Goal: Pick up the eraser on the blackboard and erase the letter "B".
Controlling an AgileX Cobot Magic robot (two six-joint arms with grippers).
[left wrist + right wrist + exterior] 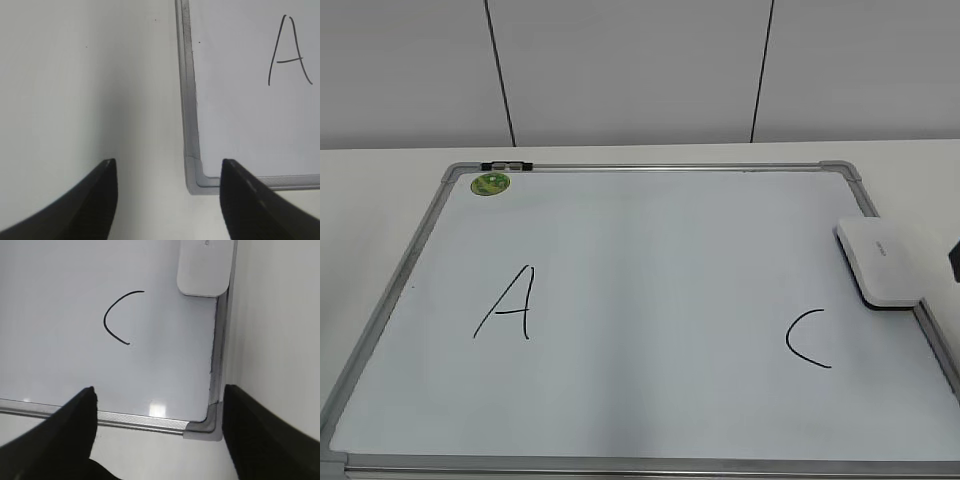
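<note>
looking through my right wrist camera, the eraser [206, 267] lies ahead of my right hand [157, 432] and a little to its right, well apart from the fingers, resting on the blackboard [60, 315] with its right side on the frame. its long axis runs away from the hand, roughly along that frame edge. the right hand is spread wide, released, holding nothing, poised over the board's near right corner with the "c" [120, 317] ahead and to its left.

my left hand [165, 200] is also spread and empty, hanging over the near left corner, with the "a" [290, 50] ahead and to its right. the eraser is far across the board from it, so i judge the right arm to be the one for the pick.

the exterior view shows the whole board: the eraser [882, 262] at the right frame, a green magnet [491, 184] at the far left corner, and only an "a" and a "c". i can find no letter "b" in any view; the middle between them looks bare.
</note>
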